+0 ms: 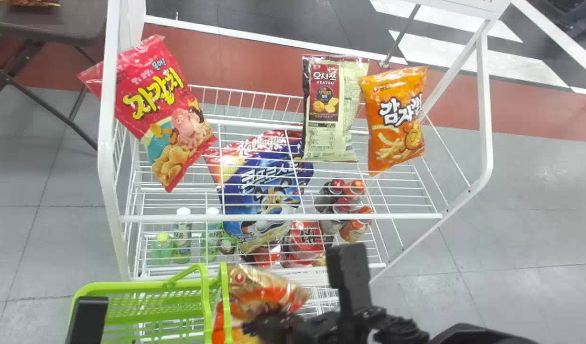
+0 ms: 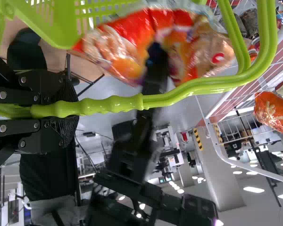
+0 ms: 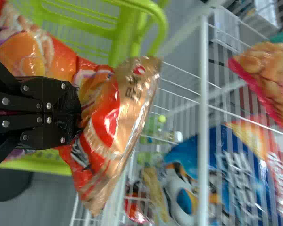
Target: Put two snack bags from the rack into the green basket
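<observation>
The bottom edge of the head view cuts off the green basket (image 1: 145,288) and the orange snack bag (image 1: 293,294) at its right end. The right gripper (image 1: 270,325) is blurred and hides the bag's middle; I can't tell if any of the bag is inside the basket. Beyond the basket, the rack (image 1: 283,218) carries three upper snack bags, one red (image 1: 164,110), one cream (image 1: 331,110), one orange (image 1: 396,119), plus one blue cereal bag (image 1: 264,186). Three bottles (image 1: 182,239) show; the cans (image 1: 343,205) overlap too much to count surely. The right arm reaches toward the basket's right end, jaws pinching the snack bag. The left gripper (image 1: 87,320), by the basket's left end, clamps its handle (image 2: 118,102).
</observation>
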You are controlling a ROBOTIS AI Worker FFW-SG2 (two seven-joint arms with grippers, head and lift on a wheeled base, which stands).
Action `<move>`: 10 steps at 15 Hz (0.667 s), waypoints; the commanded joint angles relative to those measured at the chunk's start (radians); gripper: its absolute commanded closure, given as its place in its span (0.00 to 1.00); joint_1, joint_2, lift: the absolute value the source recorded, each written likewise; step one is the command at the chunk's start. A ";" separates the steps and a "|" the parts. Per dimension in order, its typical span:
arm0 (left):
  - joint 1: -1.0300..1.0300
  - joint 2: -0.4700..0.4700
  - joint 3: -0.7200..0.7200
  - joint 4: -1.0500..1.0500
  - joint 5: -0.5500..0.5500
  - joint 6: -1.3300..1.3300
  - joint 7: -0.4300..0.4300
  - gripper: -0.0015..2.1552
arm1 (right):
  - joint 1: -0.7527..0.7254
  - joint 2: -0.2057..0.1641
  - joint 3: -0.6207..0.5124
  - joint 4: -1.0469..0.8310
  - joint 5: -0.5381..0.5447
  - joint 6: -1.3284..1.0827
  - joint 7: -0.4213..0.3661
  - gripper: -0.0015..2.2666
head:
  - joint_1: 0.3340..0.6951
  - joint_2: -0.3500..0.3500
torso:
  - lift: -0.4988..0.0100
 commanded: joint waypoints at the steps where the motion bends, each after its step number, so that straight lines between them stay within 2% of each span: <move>1: 0.001 0.000 0.001 -0.001 0.000 -0.002 0.000 0.99 | -0.013 0.000 0.066 0.036 0.010 0.002 -0.009 0.93 | 1.00 0.00 | 0.97; 3: 0.001 0.000 0.001 -0.001 0.000 -0.002 -0.002 0.99 | -0.043 0.002 0.112 0.073 0.024 0.039 -0.059 0.93 | 1.00 0.00 | 0.97; 4: 0.001 0.000 0.001 -0.001 0.000 -0.002 -0.002 0.99 | -0.057 0.002 0.124 0.089 0.026 0.073 -0.079 0.88 | 1.00 0.00 | 0.97; 5: 0.001 0.000 -0.001 -0.001 0.000 -0.002 -0.003 0.99 | -0.060 0.003 0.127 0.095 0.026 0.091 -0.096 0.77 | 1.00 0.00 | 0.97; 6: 0.000 0.000 0.001 0.001 0.000 -0.002 -0.006 0.99 | -0.062 0.003 0.127 0.096 0.026 0.094 -0.115 0.46 | 1.00 0.00 | 0.97; 7: 0.000 0.000 0.004 0.001 0.000 -0.002 -0.008 0.99 | -0.062 0.003 0.125 0.095 0.030 0.100 -0.116 0.10 | 1.00 0.00 | 0.97; 8: 0.000 0.000 0.004 0.001 0.000 -0.002 -0.009 0.99 | -0.067 0.003 0.118 0.093 0.026 0.134 -0.119 0.00 | 1.00 0.00 | 0.97; 10: 0.000 0.000 0.006 0.001 0.000 -0.002 -0.009 0.99 | -0.070 0.003 0.105 0.075 0.023 0.146 -0.119 0.01 | 1.00 0.00 | 0.97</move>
